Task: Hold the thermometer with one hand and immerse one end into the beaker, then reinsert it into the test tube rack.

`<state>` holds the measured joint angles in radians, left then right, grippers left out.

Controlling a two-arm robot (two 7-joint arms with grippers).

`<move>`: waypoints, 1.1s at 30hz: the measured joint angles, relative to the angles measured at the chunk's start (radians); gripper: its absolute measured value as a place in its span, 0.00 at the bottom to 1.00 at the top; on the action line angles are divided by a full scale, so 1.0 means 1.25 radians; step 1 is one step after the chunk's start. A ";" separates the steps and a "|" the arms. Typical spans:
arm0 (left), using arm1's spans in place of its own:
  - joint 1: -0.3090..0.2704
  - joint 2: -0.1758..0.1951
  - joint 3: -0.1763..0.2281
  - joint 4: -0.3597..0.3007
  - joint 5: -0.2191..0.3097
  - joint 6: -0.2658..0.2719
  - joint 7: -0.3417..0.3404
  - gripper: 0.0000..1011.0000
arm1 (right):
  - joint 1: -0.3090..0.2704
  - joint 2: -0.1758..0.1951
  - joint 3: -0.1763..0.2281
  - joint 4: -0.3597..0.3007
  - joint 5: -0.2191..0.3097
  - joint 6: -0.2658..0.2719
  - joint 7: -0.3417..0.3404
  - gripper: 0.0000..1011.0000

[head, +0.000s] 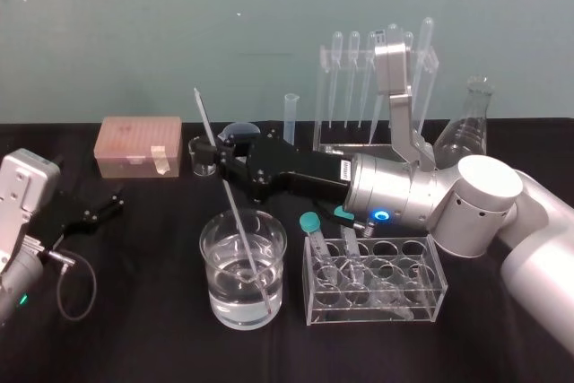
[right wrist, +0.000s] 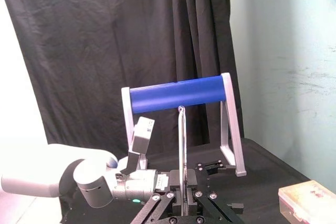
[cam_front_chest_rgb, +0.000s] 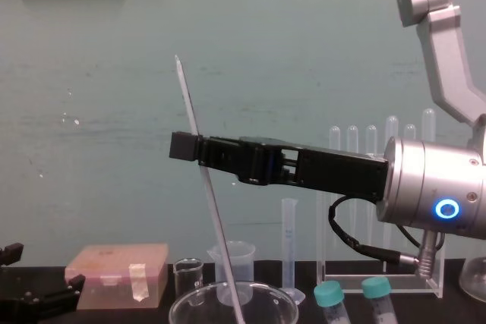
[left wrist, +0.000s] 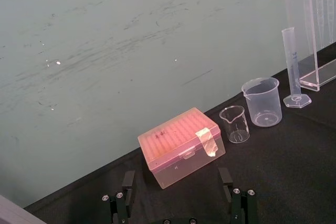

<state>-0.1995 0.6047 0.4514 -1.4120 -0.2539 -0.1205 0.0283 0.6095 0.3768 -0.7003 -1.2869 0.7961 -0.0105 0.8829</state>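
We've got right claw (head: 215, 152) pinching the thermometer (head: 235, 213) on its upper shaft, tip in the beaker (head: 208, 266) below it, left claw (left wrist: 180, 200) spread, idle; risk: the tilted rod levers on the rim or slips and snaps.

Pink tip box (head: 134, 145), graduated cylinder (head: 291, 119), conical flask (head: 468, 132), low tube holder (head: 377, 313)

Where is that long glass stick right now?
In the head view the thermometer leans at centre, held by the right gripper, lower end in the beaker left of the low tube tray; the left gripper idles far left.
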 joint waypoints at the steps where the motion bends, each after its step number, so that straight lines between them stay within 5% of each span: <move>1: 0.000 0.000 0.000 0.000 0.000 0.000 0.000 1.00 | 0.000 0.000 0.000 0.000 0.000 0.000 0.000 0.06; 33: 0.000 0.000 0.000 0.000 0.000 0.000 0.000 1.00 | -0.003 0.002 0.000 -0.004 0.001 0.001 0.001 0.06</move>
<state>-0.1995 0.6047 0.4514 -1.4120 -0.2539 -0.1205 0.0283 0.6064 0.3797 -0.7009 -1.2917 0.7974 -0.0094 0.8846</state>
